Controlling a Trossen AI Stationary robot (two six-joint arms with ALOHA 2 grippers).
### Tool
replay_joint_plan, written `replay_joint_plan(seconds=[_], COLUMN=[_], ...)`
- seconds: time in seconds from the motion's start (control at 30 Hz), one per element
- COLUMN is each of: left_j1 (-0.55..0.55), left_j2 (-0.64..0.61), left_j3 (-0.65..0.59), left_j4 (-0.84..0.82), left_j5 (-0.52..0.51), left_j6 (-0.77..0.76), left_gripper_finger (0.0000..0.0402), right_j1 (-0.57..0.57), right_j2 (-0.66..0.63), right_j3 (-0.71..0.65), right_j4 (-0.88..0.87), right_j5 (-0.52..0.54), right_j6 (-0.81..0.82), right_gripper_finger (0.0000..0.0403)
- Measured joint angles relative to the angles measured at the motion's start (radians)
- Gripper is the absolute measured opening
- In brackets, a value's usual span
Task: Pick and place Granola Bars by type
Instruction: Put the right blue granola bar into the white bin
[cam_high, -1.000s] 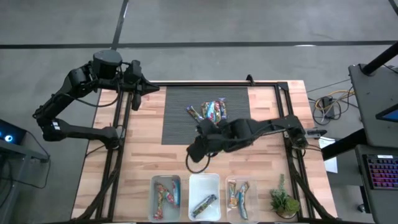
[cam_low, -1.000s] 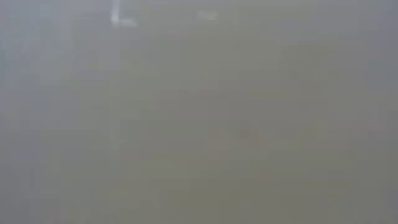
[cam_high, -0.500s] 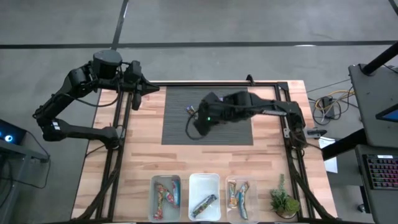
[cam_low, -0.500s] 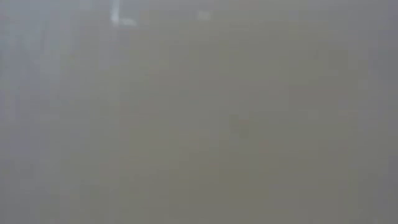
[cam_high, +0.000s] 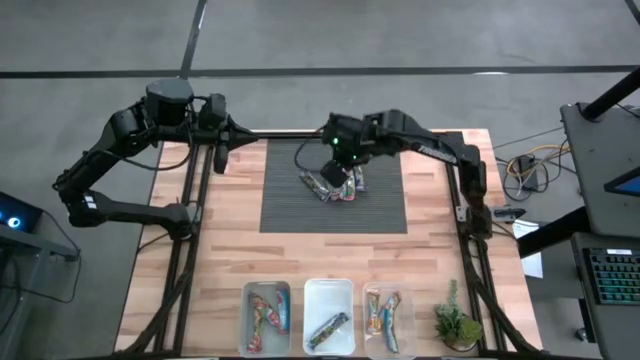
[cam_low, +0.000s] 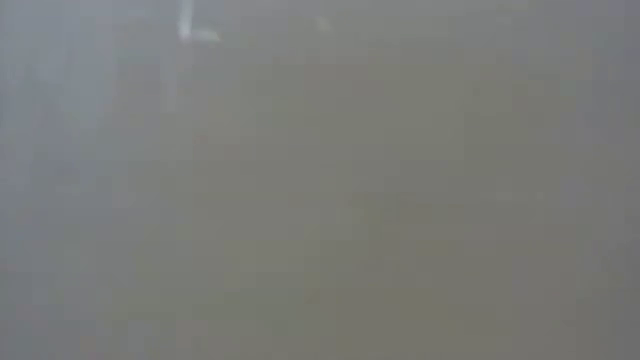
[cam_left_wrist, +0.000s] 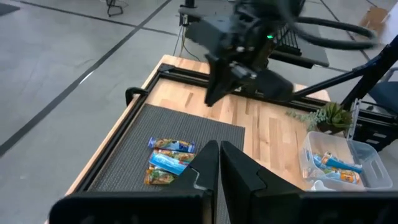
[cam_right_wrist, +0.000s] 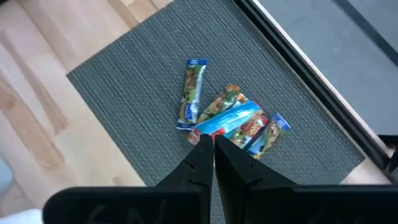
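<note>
Several granola bars in shiny blue, red and orange wrappers lie in a small pile on the far part of the dark ribbed mat. One blue-ended bar lies alone beside the pile. The pile shows in the high view and the left wrist view. My right gripper hangs shut above the pile's edge, pointing steeply down and touching nothing; it also shows in the high view. My left gripper waits shut at the table's far left corner.
Three bins stand in a row at the near edge: left, middle and right, each with bars inside. A small potted plant stands to their right. The low view shows only grey haze.
My right gripper has swung from the middle of the table toward the far edge and now hangs over the pile of bars on the mat. It has rolled about its own line on the way and stayed shut. The bars have not moved.
</note>
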Motion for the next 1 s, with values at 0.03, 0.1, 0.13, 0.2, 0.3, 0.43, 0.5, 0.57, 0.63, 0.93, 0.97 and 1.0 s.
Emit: replay_joint_plan(seconds=[0.03, 0.1, 0.13, 0.2, 0.3, 0.43, 0.5, 0.57, 0.63, 0.93, 0.97, 1.0], left_j1=[0.0, 0.0, 0.0, 0.0, 0.0, 0.0, 0.0, 0.0, 0.0, 0.0, 0.0, 0.0], left_j2=[0.0, 0.0, 0.0, 0.0, 0.003, 0.009, 0.011, 0.018, 0.026, 0.06, 0.061, 0.062], left_j3=[0.0, 0.0, 0.0, 0.0, 0.0, 0.0, 0.0, -0.001, -0.012, -0.125, -0.143, -0.16], left_j4=[0.001, 0.001, 0.001, 0.001, 0.001, 0.001, 0.0, 0.003, 0.023, 0.165, 0.187, 0.209], left_j5=[0.0, 0.0, 0.0, 0.0, 0.0, -0.013, -0.015, -0.016, -0.016, -0.017, -0.017, -0.017], left_j6=[-0.001, -0.005, -0.009, -0.023, -0.036, -0.073, -0.087, -0.085, -0.085, -0.079, -0.079, -0.079], left_gripper_finger=[0.0, 0.0, 0.0, 0.0, 0.0, 0.0, 0.0, 0.0, 0.0, 0.0, 0.0, 0.0], right_j1=[-0.017, -0.052, -0.07, -0.105, -0.157, -0.223, -0.253, -0.282, -0.307, -0.348, -0.349, -0.351], right_j2=[0.0, 0.0, 0.0, 0.0, 0.0, 0.0, 0.0, 0.0, 0.0, 0.0, 0.0, 0.0], right_j3=[0.0, 0.0, 0.0, 0.0, 0.0, 0.0, -0.001, -0.004, -0.008, -0.068, -0.083, -0.097], right_j4=[0.0, 0.0, 0.0, 0.001, 0.001, 0.002, 0.002, 0.002, 0.003, 0.003, 0.003, 0.003], right_j5=[-0.011, -0.039, -0.053, -0.077, -0.109, -0.138, -0.138, -0.138, -0.153, -0.208, -0.208, -0.208], right_j6=[-0.02, -0.061, -0.08, -0.125, -0.19, -0.255, -0.273, -0.277, -0.276, -0.274, -0.273, -0.273], right_gripper_finger=[0.0008, 0.0008, 0.0008, 0.0008, 0.0008, 0.0008, 0.0008, 0.0008, 0.0008, 0.0008, 0.0008, 0.0008])
